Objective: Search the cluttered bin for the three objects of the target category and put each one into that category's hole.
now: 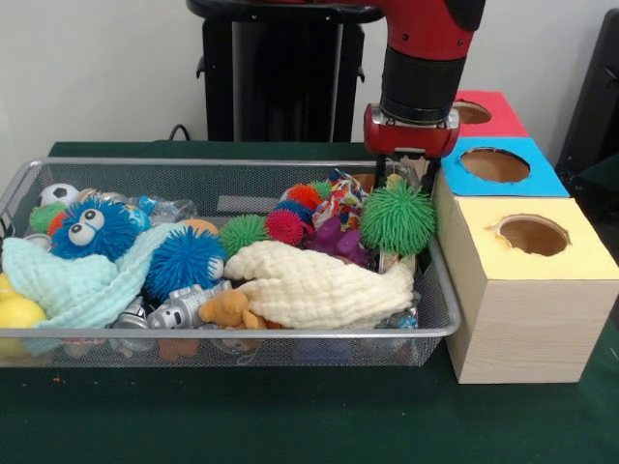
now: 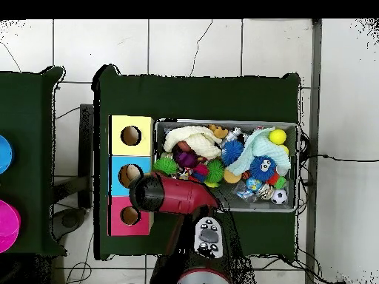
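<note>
Bin [image 1: 232, 333] of silver wire mesh is seen on the green-covered bench [image 1: 290, 416], its long side facing the front camera, crowded with toys. One tan-orange plush animal [image 1: 228, 309] is noted at the bin's front edge, lying against the underside of a cream waffle cloth [image 1: 319, 285] and just beside a silver toy robot [image 1: 184, 309]. The other two plush animals cannot be picked out among the clutter in either view.

Also recorded in the bin: a large green spiky ball [image 1: 397, 217] at the end nearest the boxes, a blue spiky ball [image 1: 184, 261], a blue fuzzy toy with big eyes [image 1: 92, 227], a pale mint cloth [image 1: 77, 285], a yellow ball [image 1: 17, 314] and a small soccer ball [image 1: 58, 193].

Three pale wooden boxes are set in a row, touching the bin's end: yellow-topped box [image 1: 532, 280] nearest the front camera, blue-topped box [image 1: 498, 166] in the middle, red-topped box [image 1: 484, 114] farthest. The red top's round hole [image 1: 471, 113] is partly hidden by the arm in the front view; it shows clearly from overhead.

The hand [image 1: 404, 174] is lowered at the bin's box-side end, behind the green spiky ball. Its fingers are seen spread apart in the front view, so it is open.

No readable writing, brand or label is visible in either view.
</note>
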Available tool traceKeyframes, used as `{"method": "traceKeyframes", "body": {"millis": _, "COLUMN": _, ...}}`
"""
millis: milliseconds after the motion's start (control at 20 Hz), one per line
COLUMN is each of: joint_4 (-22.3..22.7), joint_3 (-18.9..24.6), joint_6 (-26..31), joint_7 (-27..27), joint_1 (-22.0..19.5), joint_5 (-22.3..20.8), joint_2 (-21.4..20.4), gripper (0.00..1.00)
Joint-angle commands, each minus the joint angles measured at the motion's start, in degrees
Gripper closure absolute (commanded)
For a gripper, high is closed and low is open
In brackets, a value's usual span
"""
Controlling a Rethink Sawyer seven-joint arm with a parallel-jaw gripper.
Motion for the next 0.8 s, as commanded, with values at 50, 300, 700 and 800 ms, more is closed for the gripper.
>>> {"method": "traceKeyframes", "body": {"millis": 50, "joint_4": 2.7, "joint_3": -3.2, "joint_6": 1.8, "joint_7": 18.0, "joint_1": 2.5, "joint_5": 4.5, "joint_2": 1.9, "gripper": 0.00}}
{"method": "traceKeyframes", "body": {"millis": 300, "joint_4": 5.0, "joint_3": -4.6, "joint_6": 1.2, "joint_7": 19.7, "joint_1": 4.7, "joint_5": 5.6, "joint_2": 0.5, "gripper": 0.00}}
{"method": "traceKeyframes", "body": {"millis": 700, "joint_4": 8.3, "joint_3": -0.7, "joint_6": -3.0, "joint_7": 19.3, "joint_1": 1.5, "joint_5": 6.7, "joint_2": 1.9, "gripper": 0.00}}
{"method": "traceKeyframes", "body": {"millis": 800, "joint_4": 7.6, "joint_3": -0.8, "joint_6": -3.3, "joint_7": 19.4, "joint_1": 1.5, "joint_5": 6.9, "joint_2": 3.6, "gripper": 0.00}}
